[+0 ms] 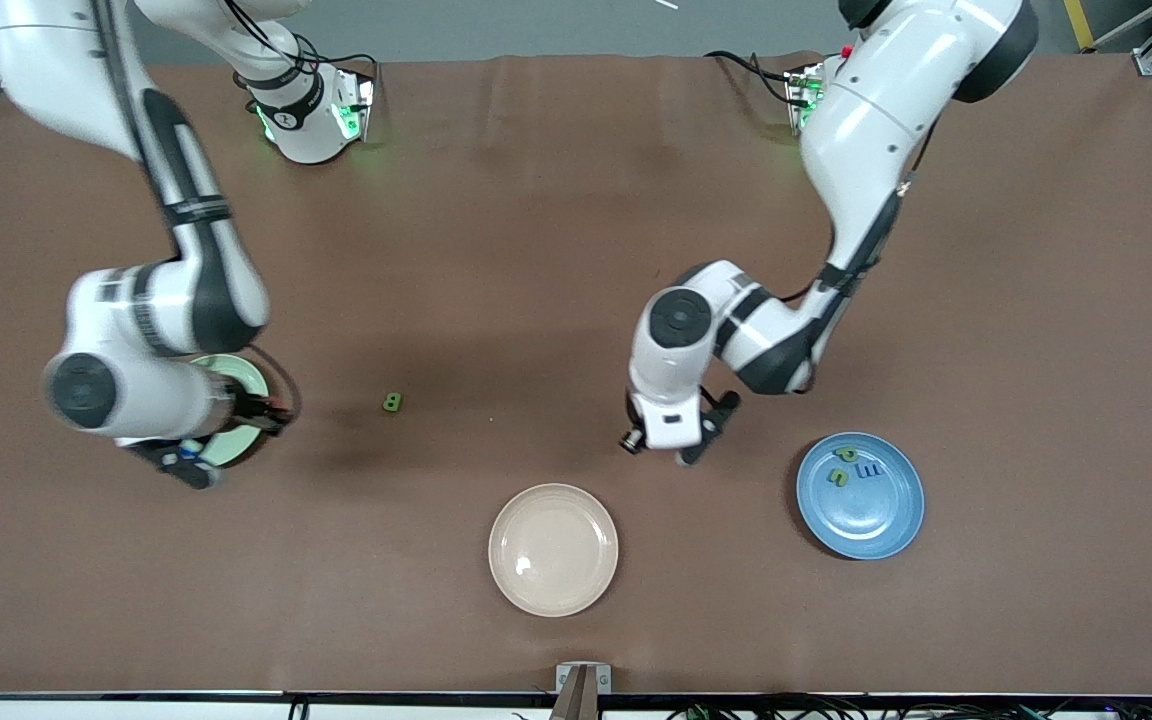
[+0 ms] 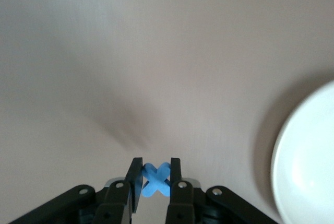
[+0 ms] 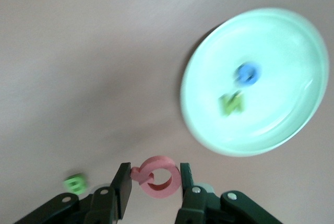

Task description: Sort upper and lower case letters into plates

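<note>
1. Front view: the left gripper (image 1: 688,448) hangs over bare table between the cream plate (image 1: 553,549) and the blue plate (image 1: 860,494); the right gripper (image 1: 191,462) is above the mint plate (image 1: 252,380). A green letter (image 1: 392,402) lies between the arms.
2. Left wrist view: jaws pinching a blue X (image 2: 156,179).
3. Right wrist view: jaws pinching a pink letter (image 3: 157,176).

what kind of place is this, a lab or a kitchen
Most likely a robotics lab: two bench-mounted arms work over a brown-covered table framed by aluminium rails, sorting foam letters into the mint green plate and blue plate. The left gripper holds a blue X, the right gripper a pink letter.
</note>
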Tool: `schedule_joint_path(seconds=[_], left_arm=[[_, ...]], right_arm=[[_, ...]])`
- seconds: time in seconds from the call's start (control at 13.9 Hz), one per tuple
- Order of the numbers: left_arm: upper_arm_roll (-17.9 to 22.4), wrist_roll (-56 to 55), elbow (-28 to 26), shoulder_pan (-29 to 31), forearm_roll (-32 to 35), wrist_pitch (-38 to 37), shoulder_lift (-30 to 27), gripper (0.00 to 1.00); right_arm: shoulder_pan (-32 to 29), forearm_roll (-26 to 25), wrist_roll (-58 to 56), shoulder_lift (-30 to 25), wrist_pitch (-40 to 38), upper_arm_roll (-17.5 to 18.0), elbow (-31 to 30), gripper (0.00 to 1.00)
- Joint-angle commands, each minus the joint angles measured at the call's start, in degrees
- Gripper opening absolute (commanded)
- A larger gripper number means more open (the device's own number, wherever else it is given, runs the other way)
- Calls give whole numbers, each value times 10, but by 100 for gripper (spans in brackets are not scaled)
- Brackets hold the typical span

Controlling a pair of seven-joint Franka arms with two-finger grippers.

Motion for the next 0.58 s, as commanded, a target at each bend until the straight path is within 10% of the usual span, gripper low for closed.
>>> schedule_joint_path(seconds=[0.0, 0.5], left_arm=[[-3, 108, -13, 64, 10, -26, -14, 0], [-3, 358, -20, 197, 10, -62, -13, 1]], right_arm=[[-58, -7, -116, 1, 24, 13, -24, 23], [-124, -6, -257, 1, 176, 14, -156, 23]])
